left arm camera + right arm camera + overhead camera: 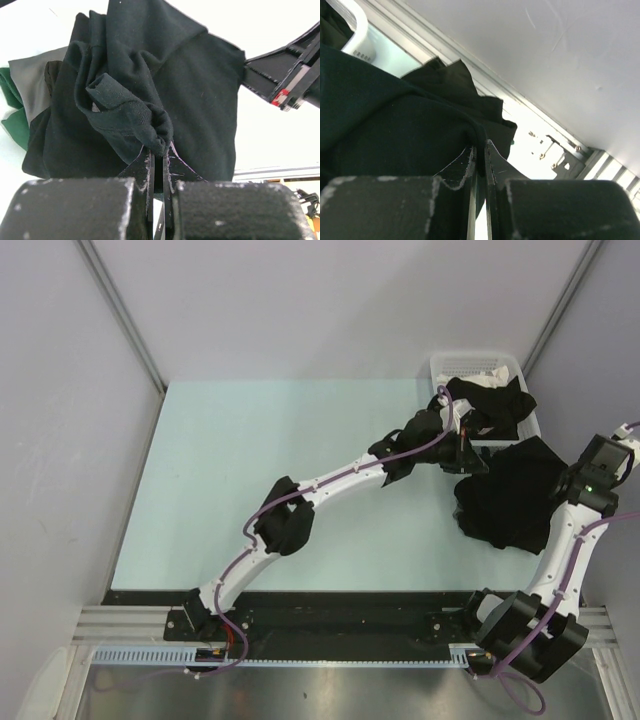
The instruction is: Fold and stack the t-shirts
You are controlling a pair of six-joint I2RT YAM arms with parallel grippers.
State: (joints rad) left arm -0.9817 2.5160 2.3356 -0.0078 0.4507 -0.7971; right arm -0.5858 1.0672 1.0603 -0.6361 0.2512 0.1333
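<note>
A crumpled black t-shirt point(510, 498) hangs bunched between both arms at the table's right side, in front of the basket. My left gripper point(468, 455) is shut on a rolled fold of it point(132, 112), the cloth pinched between the fingertips point(148, 162). My right gripper point(572, 485) is shut on a hem edge of the same t-shirt point(395, 130), at its right side. More black cloth point(497, 400) lies inside the basket.
A white slotted basket point(445, 364) stands at the back right with white cloth point(482, 375) inside; its rim point(357, 35) shows in the right wrist view. Green cloth point(15, 122) and grey cloth point(35, 82) lie beside the t-shirt. The right arm point(290, 75) is close by.
</note>
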